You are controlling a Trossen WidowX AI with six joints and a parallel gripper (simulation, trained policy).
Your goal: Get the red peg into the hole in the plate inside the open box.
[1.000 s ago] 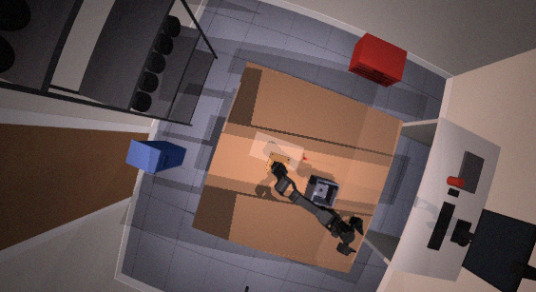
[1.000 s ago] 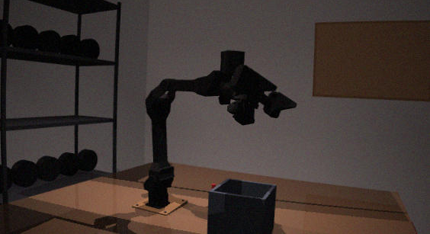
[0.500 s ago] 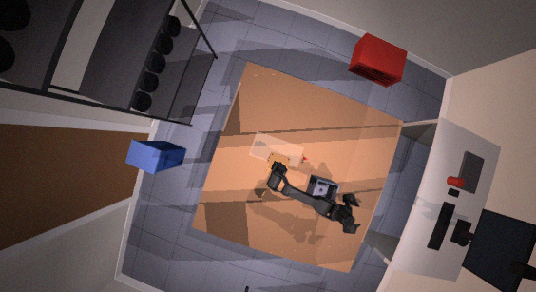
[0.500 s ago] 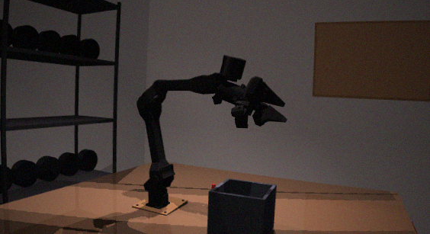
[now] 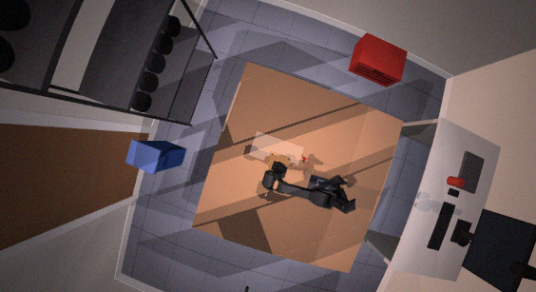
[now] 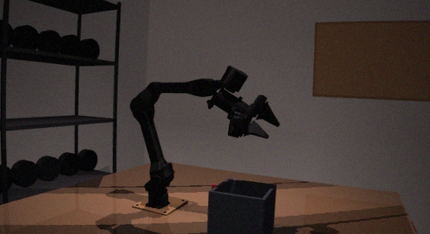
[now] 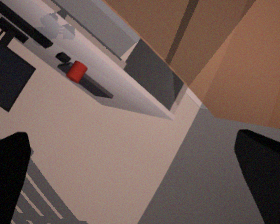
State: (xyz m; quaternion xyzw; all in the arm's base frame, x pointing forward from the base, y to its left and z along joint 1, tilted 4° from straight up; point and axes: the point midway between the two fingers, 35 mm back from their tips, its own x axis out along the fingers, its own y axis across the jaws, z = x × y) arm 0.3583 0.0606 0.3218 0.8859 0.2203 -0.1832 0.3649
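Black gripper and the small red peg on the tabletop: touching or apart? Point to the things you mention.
Apart. The exterior view shows the black gripper (image 5: pixel 351 194) (image 6: pixel 274 131) (image 7: pixel 132 137) high in the air, jaws open, with the small red peg (image 5: pixel 305 159) (image 6: pixel 213 186) far below.

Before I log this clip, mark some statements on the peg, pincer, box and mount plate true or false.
1. The pincer is open with nothing in it. True.
2. The peg is already inside the box. False: it is outside the box, on the table.
3. The peg is red. True.
4. The pincer is down inside the box. False: in the exterior view it is well above the box's rim.
5. The arm's mount plate is blue. False: it is yellowish.
6. The peg shows in the top and exterior views. True.
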